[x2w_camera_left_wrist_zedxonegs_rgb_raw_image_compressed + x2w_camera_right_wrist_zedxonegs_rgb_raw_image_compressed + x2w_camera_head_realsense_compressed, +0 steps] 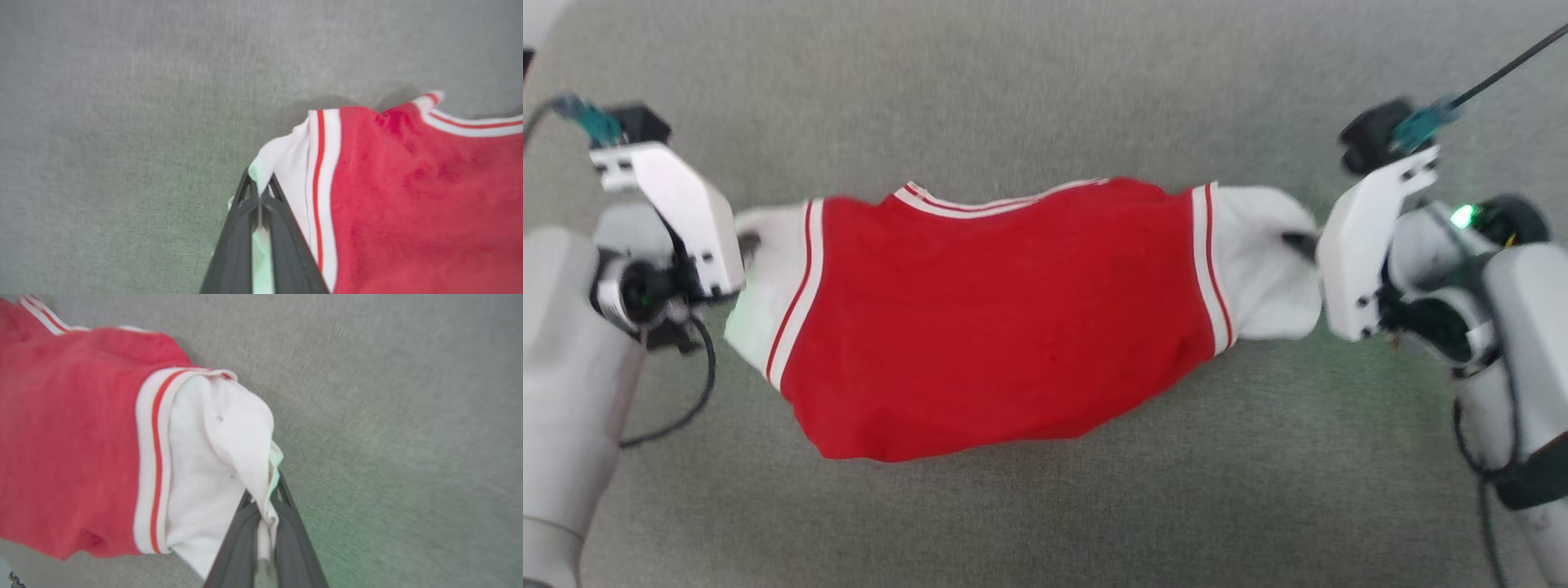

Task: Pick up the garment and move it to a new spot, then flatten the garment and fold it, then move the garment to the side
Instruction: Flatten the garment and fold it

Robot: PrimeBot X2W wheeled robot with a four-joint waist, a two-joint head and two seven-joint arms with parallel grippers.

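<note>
The garment (1005, 327) is red with white sleeves and red-and-white striped trim, against a plain grey-green surface (1045, 82).

garment (1005, 327): mid-view | left gripper (750, 243): at its left end | right gripper (1292, 239): at its right end

Grey-green, finely textured cloth surface (1045, 82) across the whole background, with a faint green tint at right
</note>
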